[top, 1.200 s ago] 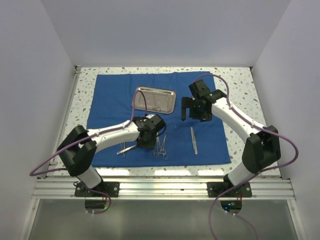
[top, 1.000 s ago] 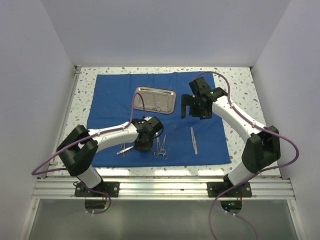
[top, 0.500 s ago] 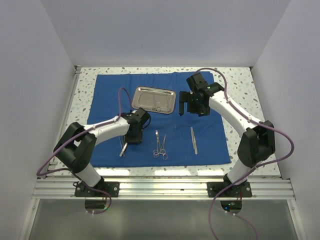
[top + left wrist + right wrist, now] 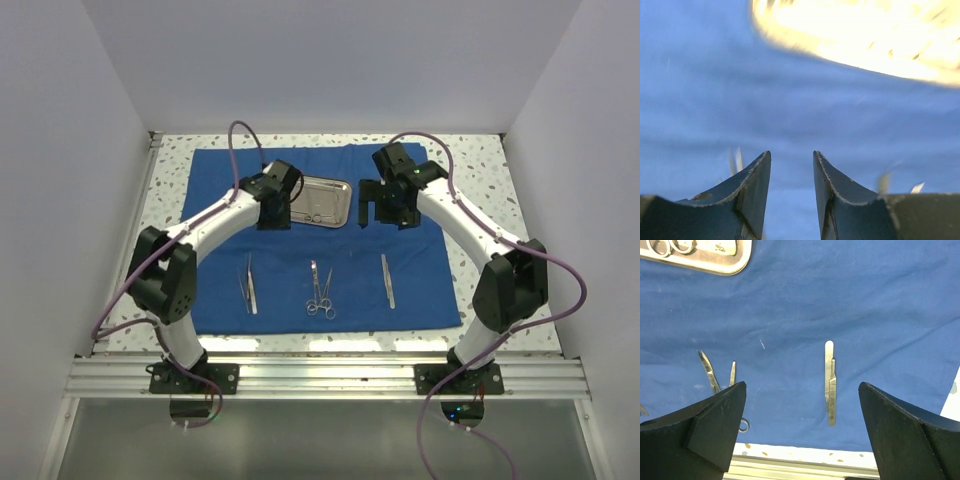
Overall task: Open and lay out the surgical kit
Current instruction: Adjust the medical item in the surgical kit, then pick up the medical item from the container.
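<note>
Our left pincer [image 4: 790, 155], barely parted and empty, hovers by the steel tray [image 4: 335, 195] on the blue cloth [image 4: 215, 180] while the right pincer [image 4: 802, 385] hangs spread wide, so we should open wider and pinch the tray's ring-handled instrument [image 4: 670, 245] by its shanks.

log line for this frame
left end effector: open by shiny steel tray | right end effector: open | six silver instruments on royal-blue cloth
</note>
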